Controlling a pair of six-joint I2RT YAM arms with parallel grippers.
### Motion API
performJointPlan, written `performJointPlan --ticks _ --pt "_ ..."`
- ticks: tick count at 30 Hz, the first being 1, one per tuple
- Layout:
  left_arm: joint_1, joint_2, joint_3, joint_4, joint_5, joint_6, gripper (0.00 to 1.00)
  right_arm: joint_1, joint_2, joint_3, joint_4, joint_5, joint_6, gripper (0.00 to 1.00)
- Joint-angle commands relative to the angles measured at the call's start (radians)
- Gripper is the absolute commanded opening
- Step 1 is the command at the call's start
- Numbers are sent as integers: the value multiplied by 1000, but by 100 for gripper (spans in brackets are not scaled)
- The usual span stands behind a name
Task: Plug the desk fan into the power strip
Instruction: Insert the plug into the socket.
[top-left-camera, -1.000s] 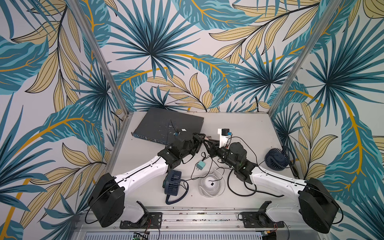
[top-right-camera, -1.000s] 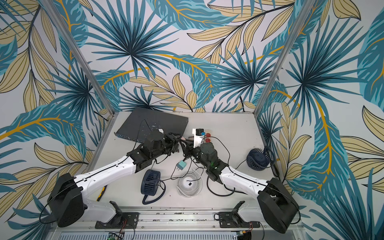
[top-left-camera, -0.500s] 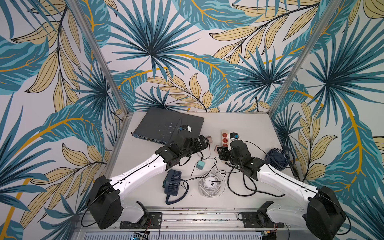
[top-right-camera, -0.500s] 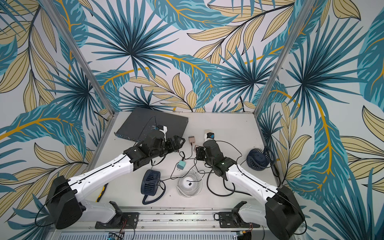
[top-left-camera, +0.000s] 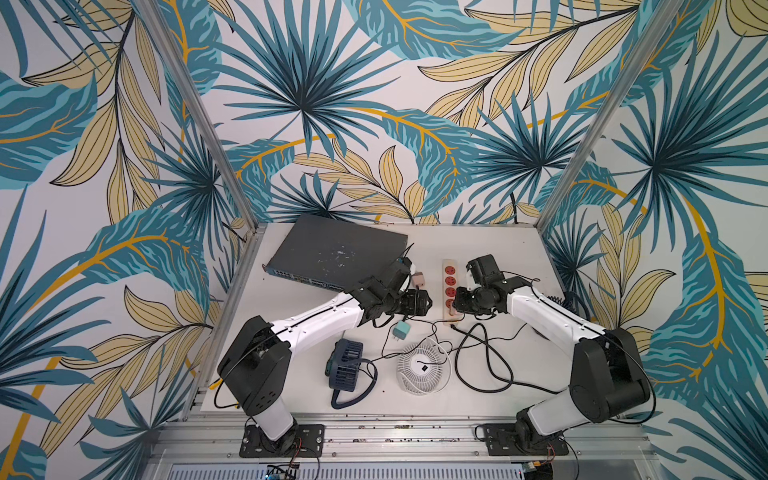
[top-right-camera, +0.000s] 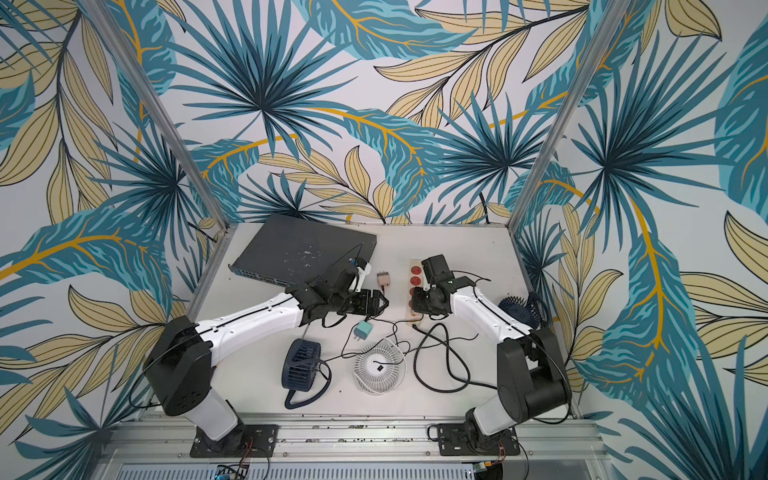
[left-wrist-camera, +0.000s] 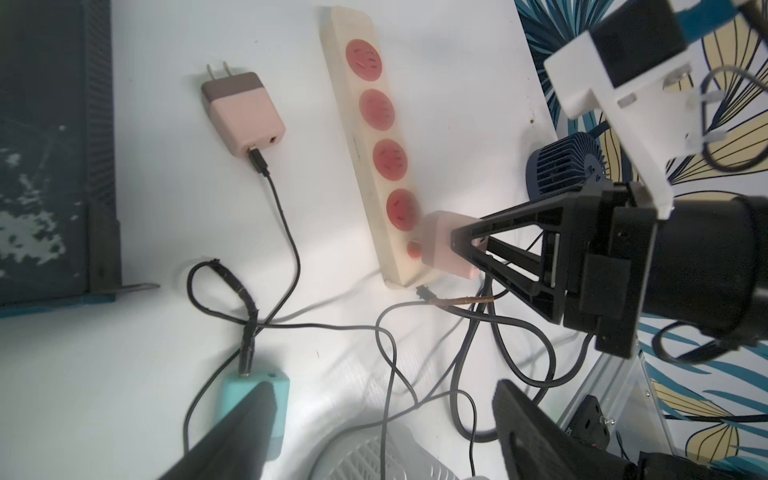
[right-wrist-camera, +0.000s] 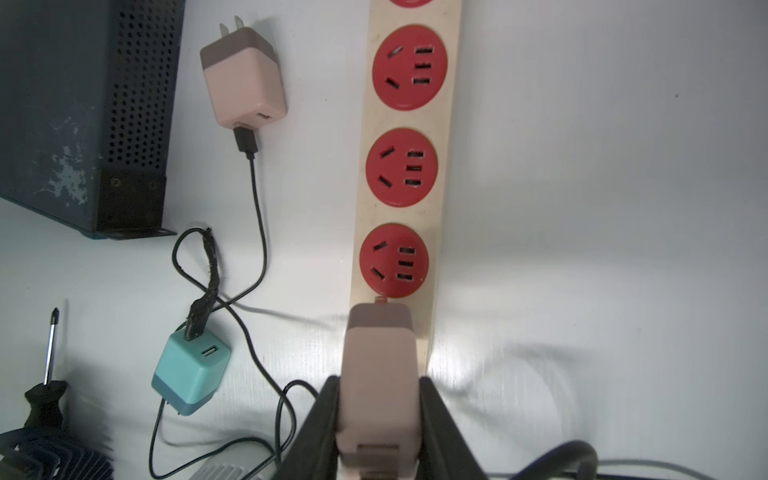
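Observation:
The cream power strip lies flat on the table with its red sockets facing up. My right gripper is shut on a pink plug adapter. The adapter's brown end hovers just short of the last socket at the strip's cord end, and its prongs are hidden. My left gripper hangs open and empty left of the strip, above a teal adapter. A white round desk fan lies near the front. I cannot trace which cord runs to the held adapter.
A dark grey network switch fills the back left. A second pink adapter lies loose between it and the strip. A dark blue fan lies at the front, another by the right wall. Black cords loop across the front, and a screwdriver lies there.
The pink adapter was held up between both grippers and is now over the strip. My left gripper opened, let go and came down. My right gripper kept hold of the pink adapter.

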Motion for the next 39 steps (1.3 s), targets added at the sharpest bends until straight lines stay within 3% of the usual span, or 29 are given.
performJointPlan --ticks 1,19,39 --pt "-6 61 68 16 39 66 83 -24 38 76 -131 3 -79 0" --pt "-8 338 273 7 119 88 66 -50 299 375 -298 -12 -167 0" --pt "-6 390 287 11 135 59 62 -50 330 384 -326 -32 -111 0"
